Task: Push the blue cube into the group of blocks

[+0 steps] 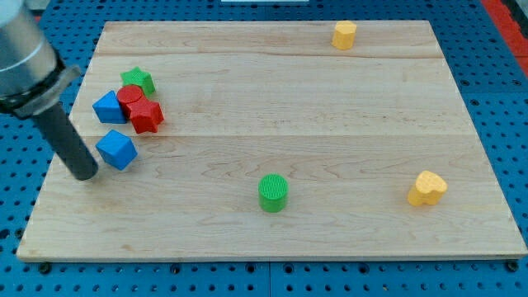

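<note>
The blue cube (pixel 116 149) lies near the board's left edge, just below the group. The group holds a blue block (pixel 108 107), a red cylinder (pixel 129 96), a red star (pixel 146 115) and a green star (pixel 138 80), all close together. My tip (pixel 85 172) rests on the board just to the left of the blue cube and slightly below it, touching or nearly touching it. The dark rod rises from it toward the view's upper left.
A green cylinder (pixel 273 192) stands at bottom centre. A yellow heart-like block (pixel 426 188) lies at the lower right. A yellow block (pixel 344 35) sits at the top right. The wooden board (pixel 330 124) rests on a blue pegboard.
</note>
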Motion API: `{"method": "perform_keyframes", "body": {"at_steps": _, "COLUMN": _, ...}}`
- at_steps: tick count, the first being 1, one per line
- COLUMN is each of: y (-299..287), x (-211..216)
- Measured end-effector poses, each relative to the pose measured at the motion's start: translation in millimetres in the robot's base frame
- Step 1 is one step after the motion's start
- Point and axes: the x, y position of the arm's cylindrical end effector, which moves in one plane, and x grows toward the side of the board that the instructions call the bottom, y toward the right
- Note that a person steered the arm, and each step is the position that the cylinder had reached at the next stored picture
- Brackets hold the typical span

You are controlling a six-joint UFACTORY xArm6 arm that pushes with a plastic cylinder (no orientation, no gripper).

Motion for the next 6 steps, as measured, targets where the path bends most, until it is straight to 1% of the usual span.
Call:
{"method": "perform_keyframes", "body": {"at_steps": 1, "y": 28.0, "x": 0.0}}
{"method": "perform_keyframes", "body": {"at_steps": 4, "y": 25.8, "x": -31.8}}
{"method": "perform_keyframes", "body": {"at_steps": 5, "y": 86.0, "x": -25.0}}
{"method": "perform_keyframes", "body": {"at_steps": 6, "y": 195.3, "x": -25.4}}
